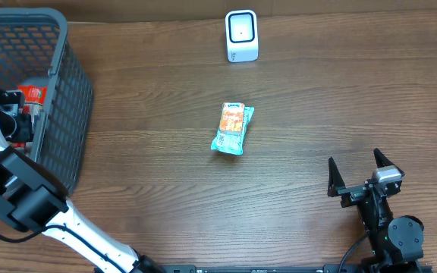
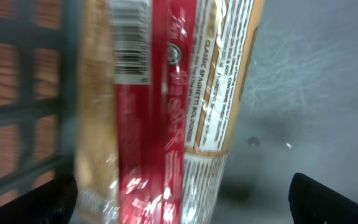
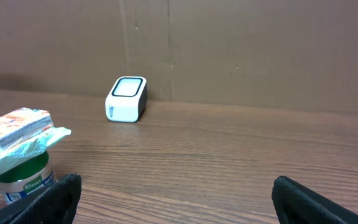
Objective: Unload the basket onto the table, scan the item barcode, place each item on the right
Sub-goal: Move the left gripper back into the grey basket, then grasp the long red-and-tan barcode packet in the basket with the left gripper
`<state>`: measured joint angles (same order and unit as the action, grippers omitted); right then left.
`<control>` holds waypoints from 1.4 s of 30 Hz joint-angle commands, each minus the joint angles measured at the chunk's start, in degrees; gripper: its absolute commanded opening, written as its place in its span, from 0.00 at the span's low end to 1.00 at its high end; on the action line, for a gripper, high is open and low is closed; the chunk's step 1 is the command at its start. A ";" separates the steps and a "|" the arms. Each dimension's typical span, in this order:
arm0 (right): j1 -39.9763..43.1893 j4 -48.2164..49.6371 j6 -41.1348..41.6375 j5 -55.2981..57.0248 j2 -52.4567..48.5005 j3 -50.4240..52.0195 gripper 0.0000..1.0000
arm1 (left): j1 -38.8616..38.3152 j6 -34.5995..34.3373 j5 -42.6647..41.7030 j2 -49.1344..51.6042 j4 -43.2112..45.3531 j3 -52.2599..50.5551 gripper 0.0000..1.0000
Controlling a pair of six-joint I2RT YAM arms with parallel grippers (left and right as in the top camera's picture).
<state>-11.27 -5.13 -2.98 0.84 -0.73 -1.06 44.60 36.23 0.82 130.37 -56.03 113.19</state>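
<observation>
Hovering above red spaghetti packet (image 2: 166, 93) inside basket (image 1: 67, 98), upper left of overhead frame; left gripper (image 2: 191, 199) spread wide, pinching nothing.

Packet fills the wrist frame, barcode (image 2: 129, 43) at upper left. Glossy film wrap: judged light, soft, crinkly and slippery. Best hold is probably across the narrow width mid-body, clear of the barcode so it can face the scanner (image 1: 241, 36) at top centre. Right gripper (image 1: 355, 161) sits lower right, also spread, empty. Teal-orange packet (image 1: 232, 127) lies mid-table.
</observation>
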 commanded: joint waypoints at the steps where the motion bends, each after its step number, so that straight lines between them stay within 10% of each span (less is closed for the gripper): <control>1: 0.15 0.33 -0.09 -0.11 0.57 0.61 1.00 | 1.46 2.16 -0.48 2.05 0.48 0.55 1.00; 25: 0.15 0.33 -0.09 -0.13 0.57 0.61 1.00 | 3.48 3.56 -5.40 10.01 3.96 0.37 1.00; 33: 0.15 0.33 -0.09 -0.11 0.57 0.61 1.00 | 2.69 3.41 -5.81 10.08 3.34 1.07 0.32; 42: 0.15 0.33 -0.09 -0.13 0.57 0.61 1.00 | -0.07 0.26 -9.81 4.13 3.61 2.67 0.27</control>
<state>-11.29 -5.15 -2.98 0.82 -0.73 -1.06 47.00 38.89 -6.00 135.55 -52.45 115.74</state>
